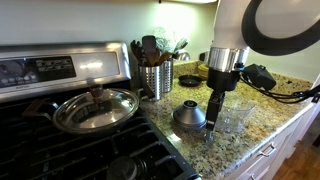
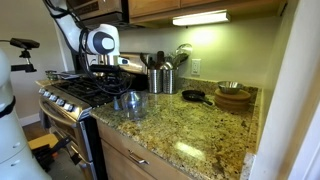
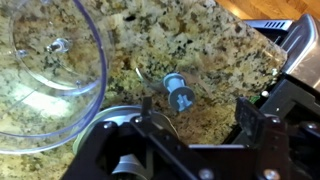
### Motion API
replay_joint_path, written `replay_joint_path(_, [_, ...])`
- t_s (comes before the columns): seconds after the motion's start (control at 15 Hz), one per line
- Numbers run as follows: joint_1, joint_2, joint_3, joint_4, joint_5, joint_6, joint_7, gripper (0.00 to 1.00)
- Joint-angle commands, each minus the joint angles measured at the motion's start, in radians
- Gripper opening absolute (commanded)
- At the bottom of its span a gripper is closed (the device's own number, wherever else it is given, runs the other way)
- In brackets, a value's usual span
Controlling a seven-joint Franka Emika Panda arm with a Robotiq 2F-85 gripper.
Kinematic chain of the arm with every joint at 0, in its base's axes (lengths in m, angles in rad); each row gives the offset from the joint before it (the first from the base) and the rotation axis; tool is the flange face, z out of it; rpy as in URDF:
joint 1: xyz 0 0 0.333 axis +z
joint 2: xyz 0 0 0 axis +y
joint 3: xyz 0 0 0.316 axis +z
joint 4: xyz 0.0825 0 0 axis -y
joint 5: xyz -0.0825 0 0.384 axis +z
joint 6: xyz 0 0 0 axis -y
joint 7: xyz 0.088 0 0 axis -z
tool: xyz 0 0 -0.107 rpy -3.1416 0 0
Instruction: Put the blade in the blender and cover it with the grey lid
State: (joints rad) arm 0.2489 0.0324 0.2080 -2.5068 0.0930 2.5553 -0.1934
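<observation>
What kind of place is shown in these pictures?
Most likely a home kitchen. A stove with burner grates stands beside a granite countertop, two steel canisters of cooking utensils sit near the wall, and wooden cabinets hang above.

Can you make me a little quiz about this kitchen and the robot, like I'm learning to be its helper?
1. True or false: the blade is already inside the blender.
2. Pick one. What is the gripper holding in the wrist view? A) a spoon B) nothing, it is open C) a steel pan lid
3. Fill the gap: in an exterior view, the grey lid sits on the ____, not on the blender.

Key: 1. False. The blade lies on the counter beside the blender. 2. B. 3. counter.
</observation>
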Motion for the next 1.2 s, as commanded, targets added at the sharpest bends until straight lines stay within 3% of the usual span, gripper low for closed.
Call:
replay_joint_path(0.0, [-0.012,0.029,0.009,0.012,0.006,0.018,0.003,0.72])
replay_joint_path(0.07, [-0.012,0.035,0.009,0.015,0.007,0.018,0.002,0.64])
replay_joint_path(0.2, [-0.014,0.048,0.01,0.021,0.006,0.019,0.002,0.63])
replay_joint_path(0.27, [-0.014,0.053,0.01,0.024,0.006,0.019,0.002,0.56])
replay_joint_path(1.13, [-0.022,0.087,0.013,0.027,0.011,0.025,0.002,0.59])
